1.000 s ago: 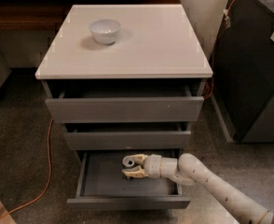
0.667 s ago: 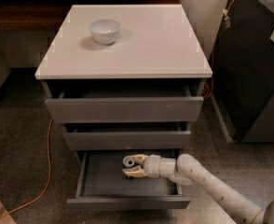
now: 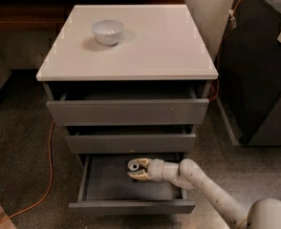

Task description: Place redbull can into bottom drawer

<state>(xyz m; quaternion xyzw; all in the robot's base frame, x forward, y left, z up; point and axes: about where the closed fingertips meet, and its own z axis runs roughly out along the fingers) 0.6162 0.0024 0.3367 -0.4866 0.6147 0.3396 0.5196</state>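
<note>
The end effector lay inside the pulled-out bottom drawer, under the middle drawer; I cannot tell if it was clamped. The redbull can showed only as a small silvery round at its tip, label unreadable. A white bowl sat on the worktop. An orange cable trailed on the floor.

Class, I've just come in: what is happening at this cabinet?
A robot arm reaches in from the lower right, its gripper inside the open bottom drawer. A small silvery round shape at its tip may be the redbull can's top; I cannot tell. The two drawers above stand slightly open. A white bowl sits on the cabinet top.
</note>
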